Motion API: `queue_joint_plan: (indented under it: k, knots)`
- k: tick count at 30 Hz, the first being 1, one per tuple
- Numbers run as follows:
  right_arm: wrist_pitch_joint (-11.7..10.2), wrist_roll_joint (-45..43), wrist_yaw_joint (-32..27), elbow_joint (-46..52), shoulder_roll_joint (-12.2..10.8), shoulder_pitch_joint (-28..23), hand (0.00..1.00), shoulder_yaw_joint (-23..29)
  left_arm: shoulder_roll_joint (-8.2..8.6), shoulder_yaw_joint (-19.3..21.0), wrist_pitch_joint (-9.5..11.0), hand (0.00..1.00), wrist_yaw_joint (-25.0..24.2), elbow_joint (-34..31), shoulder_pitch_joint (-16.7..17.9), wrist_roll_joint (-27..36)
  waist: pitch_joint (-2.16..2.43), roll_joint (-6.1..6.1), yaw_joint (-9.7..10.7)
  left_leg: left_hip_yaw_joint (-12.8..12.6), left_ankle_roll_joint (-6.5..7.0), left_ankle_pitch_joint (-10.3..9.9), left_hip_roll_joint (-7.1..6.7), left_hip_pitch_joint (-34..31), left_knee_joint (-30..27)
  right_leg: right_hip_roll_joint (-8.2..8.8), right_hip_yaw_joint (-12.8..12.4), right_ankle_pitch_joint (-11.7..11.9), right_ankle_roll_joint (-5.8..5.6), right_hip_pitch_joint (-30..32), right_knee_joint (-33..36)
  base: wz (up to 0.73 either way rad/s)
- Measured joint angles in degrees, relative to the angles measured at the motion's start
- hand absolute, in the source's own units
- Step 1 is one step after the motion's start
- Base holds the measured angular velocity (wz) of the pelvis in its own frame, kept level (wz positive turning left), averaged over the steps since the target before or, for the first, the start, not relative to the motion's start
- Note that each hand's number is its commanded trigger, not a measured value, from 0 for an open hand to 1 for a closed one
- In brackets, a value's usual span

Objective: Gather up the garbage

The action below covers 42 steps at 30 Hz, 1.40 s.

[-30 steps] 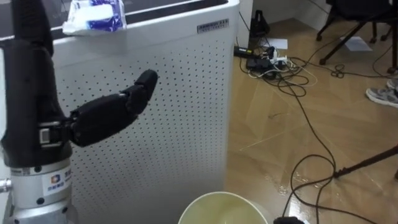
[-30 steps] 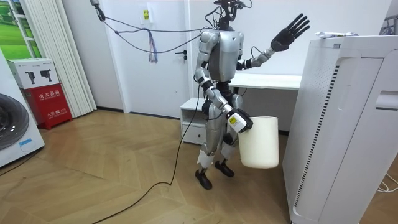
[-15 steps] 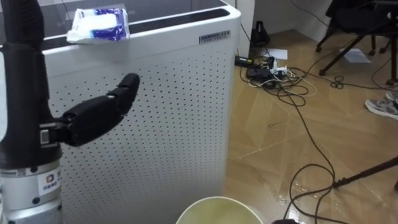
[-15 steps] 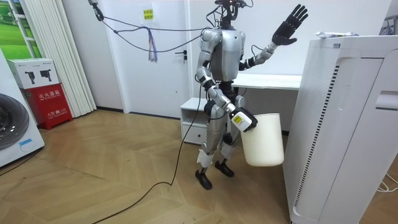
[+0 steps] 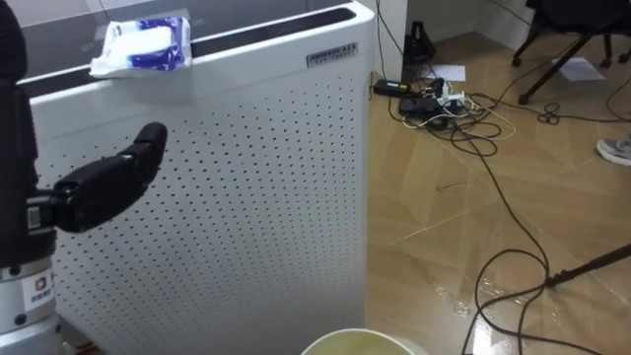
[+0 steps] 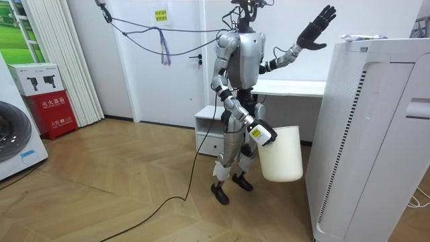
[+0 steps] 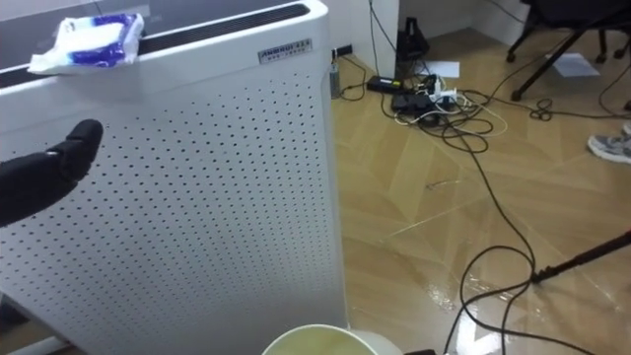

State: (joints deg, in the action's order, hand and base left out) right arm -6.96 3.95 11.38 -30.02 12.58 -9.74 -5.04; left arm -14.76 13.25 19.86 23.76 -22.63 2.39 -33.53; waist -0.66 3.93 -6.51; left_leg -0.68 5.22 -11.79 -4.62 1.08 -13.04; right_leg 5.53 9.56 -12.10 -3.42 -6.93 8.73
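Left eye view: left hand (image 5: 99,187), fingers straight and empty, has drifted out to 9 o'clock, below the blue-white packet (image 5: 143,44) at 11 o'clock atop the white cabinet (image 5: 246,197). Not grabbed yet. Right hand (image 6: 261,134) carries the bin (image 6: 282,154); can't tell its grip.

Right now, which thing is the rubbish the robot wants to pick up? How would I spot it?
Look for the tall white air purifier dotted with little holes, right in front of the robot. On its flat top, toward the robot's left, lies a crinkly blue-and-white packet. It is the only loose thing up there, above the robot's raised black left hand.
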Motion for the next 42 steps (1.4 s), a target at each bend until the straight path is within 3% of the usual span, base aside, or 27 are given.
queue_joint_plan:
  k: [4,9,12,22,30,31,36,42]
  knots:
    - [0.00,0.00,-0.02,0.19,0.41,0.00,1.00,0.00,-0.01,0.00,-0.37,0.00,0.50,0.73,0.00,0.01,-0.02,-0.03,0.07,0.00,-0.08,0.05,0.00,0.54,0.56,-0.02,-0.03,0.00,0.00,-0.36,-0.08,0.00]
    - [0.01,-0.08,0.01,0.25,0.56,0.01,1.00,-0.03,-1.76,0.00,-3.53,0.00,0.52,6.04,-4.13,0.18,-0.04,-0.06,0.29,0.08,-0.08,0.05,-0.02,0.51,0.59,-0.03,0.01,0.00,0.00,-0.46,-0.10,0.00]
    - [0.03,-0.07,0.00,0.33,0.56,0.01,1.00,-0.03,-1.94,0.00,-5.18,0.00,0.51,7.35,-5.53,0.19,-0.04,-0.08,0.48,-0.20,-0.08,0.05,-0.02,0.50,0.77,0.00,-0.15,0.00,0.00,-0.39,-0.09,-0.03]
    - [0.78,-0.08,-0.74,1.97,0.73,0.00,1.00,-0.06,-2.19,-0.28,-7.72,0.00,0.60,9.92,-6.93,0.13,0.00,-0.04,2.64,-0.38,-0.08,0.06,0.01,0.50,1.03,-0.02,-0.23,0.00,0.00,-0.28,-0.12,0.00]
    - [0.87,-0.11,-0.76,2.71,0.72,0.02,1.00,-0.43,-3.09,-3.52,-10.20,0.00,0.27,11.44,-7.56,0.08,0.02,0.07,3.25,-0.54,-0.08,0.06,0.05,0.62,1.20,-0.04,-0.93,0.00,0.00,-0.02,-0.14,-0.01]
    - [0.87,-0.12,-0.77,2.69,0.72,0.02,1.00,-0.44,-3.34,-3.79,-10.40,0.00,0.23,11.55,-7.56,0.08,0.02,0.07,3.26,-0.54,-0.08,0.06,0.05,0.62,1.21,-0.04,-0.98,0.00,0.00,-0.02,-0.14,0.00]
    - [0.87,-0.13,-0.83,2.41,0.71,0.03,1.00,-0.47,-7.77,-5.13,-11.03,0.00,-0.94,13.82,-7.65,-1.06,-0.17,0.36,3.85,-0.64,-0.08,0.06,0.08,1.07,1.33,-0.05,-1.25,0.00,0.00,-0.19,-0.15,-0.01]
    - [0.94,-0.05,-0.86,1.51,0.76,0.11,1.00,-0.46,-9.22,-5.11,-11.53,0.00,-1.54,17.01,-10.06,-2.14,-0.37,0.75,4.48,-0.74,-0.08,0.07,0.08,0.89,1.33,-0.04,-1.21,0.00,0.00,-0.37,-0.12,0.00]
